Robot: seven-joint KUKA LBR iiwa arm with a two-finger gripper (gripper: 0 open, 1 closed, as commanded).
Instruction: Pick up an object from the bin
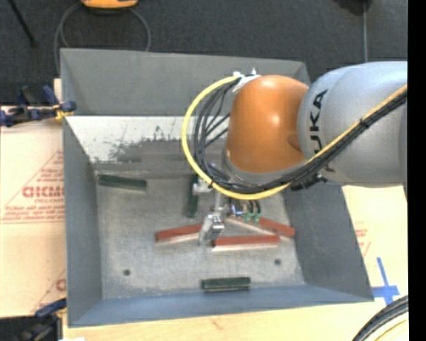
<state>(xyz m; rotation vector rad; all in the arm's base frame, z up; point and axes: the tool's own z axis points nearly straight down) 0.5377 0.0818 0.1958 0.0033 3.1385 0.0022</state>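
- The gripper (213, 227) is low over the middle of the grey metal bin (82, 212). The orange wrist cover (264, 123) hides much of it, so I cannot tell if it is open or closed.
- It stands where the left reddish-brown flat stick (176, 235) and the right reddish-brown flat stick (246, 241) nearly meet. They lie flat, so probably a descent from above suits them.
- The dark green short bar (192, 203) lies just beside it, and the front dark green bar (226, 283) lies well apart.
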